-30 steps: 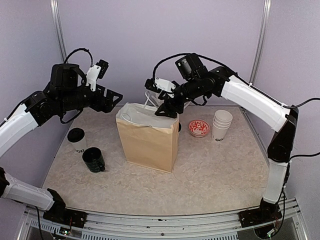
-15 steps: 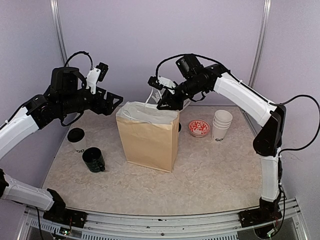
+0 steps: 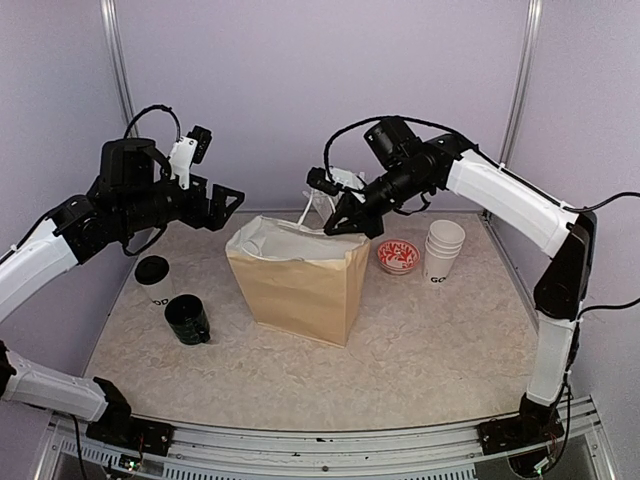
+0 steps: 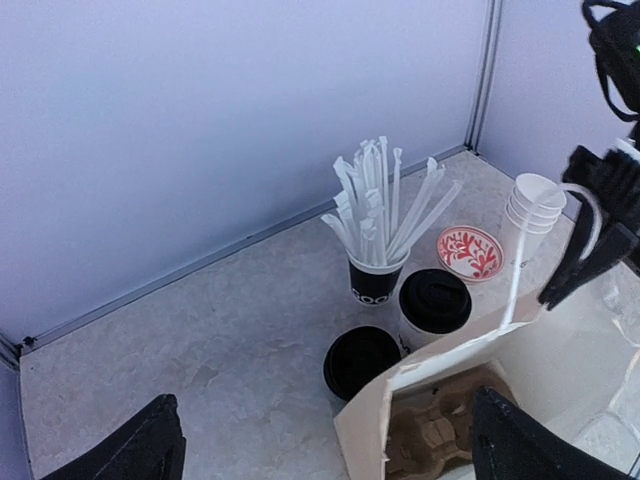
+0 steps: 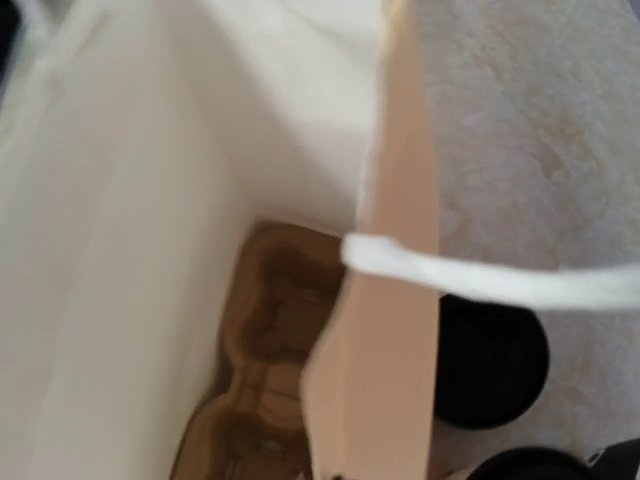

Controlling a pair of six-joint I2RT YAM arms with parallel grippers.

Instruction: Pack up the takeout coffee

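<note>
Lavender walls and a beige speckled tabletop (image 3: 420,340) are being shown, with a tall brown paper bag (image 3: 295,290) standing upright and open near the middle. The right gripper (image 3: 333,226) is being held over the bag's far rim, jaws closed at the rim beside the bag's thin white handle (image 3: 306,208), and the bag's mouth is being spread wider. A brown moulded cardboard cup carrier (image 4: 430,435) is being seen at the bottom of the bag in both wrist views. The left gripper (image 3: 232,203) is being held in the air left of the bag, jaws spread wide, nothing being gripped or touched. The takeout coffee, a white paper cup with black lettering and a flat round black lid (image 3: 154,280), is being left upright on the tabletop at the far left, well apart from the bag and not inside it. A dark green glossy mug (image 3: 187,320) is standing just in front of that cup. Right of the bag, a small round red-and-white patterned dish (image 3: 399,256) is lying beside a stack of white paper cups (image 3: 443,250). In the left wrist view, a black cup of white straws (image 4: 372,285) is being shown behind the bag, with one more black-lidded cup (image 4: 435,300) beside it and another black-lidded cup (image 4: 362,362) close against the bag's rim. The right wrist view is blurred, but the bag's pale inner wall, the carrier and the handle strand are being made out.
</note>
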